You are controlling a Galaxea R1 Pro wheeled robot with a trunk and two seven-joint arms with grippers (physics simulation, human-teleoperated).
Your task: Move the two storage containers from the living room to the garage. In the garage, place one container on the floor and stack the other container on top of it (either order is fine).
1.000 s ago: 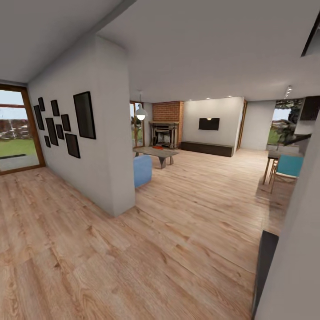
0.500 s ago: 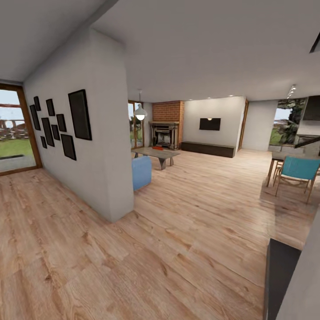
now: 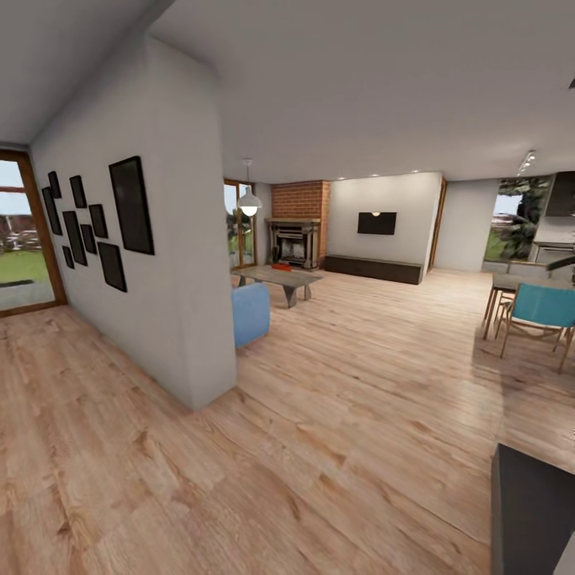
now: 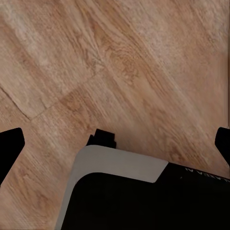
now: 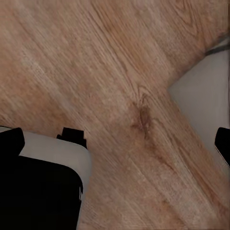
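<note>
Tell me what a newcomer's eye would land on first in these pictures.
First the white partition wall at left, hung with black picture frames. Then the red-brick fireplace at the far end of the light wood-plank floor, with a small orange-red object on the low grey table before it. At right stands a teal chair.

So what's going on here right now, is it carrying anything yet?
Nothing is in hand yet. The robot stands on the wood-plank floor facing the living room, with the brick fireplace and wall TV far ahead. A small orange-red thing, possibly a container, lies on the low table. Both wrist cameras look down at bare planks; the left fingers and right fingers are spread, holding nothing.
</note>
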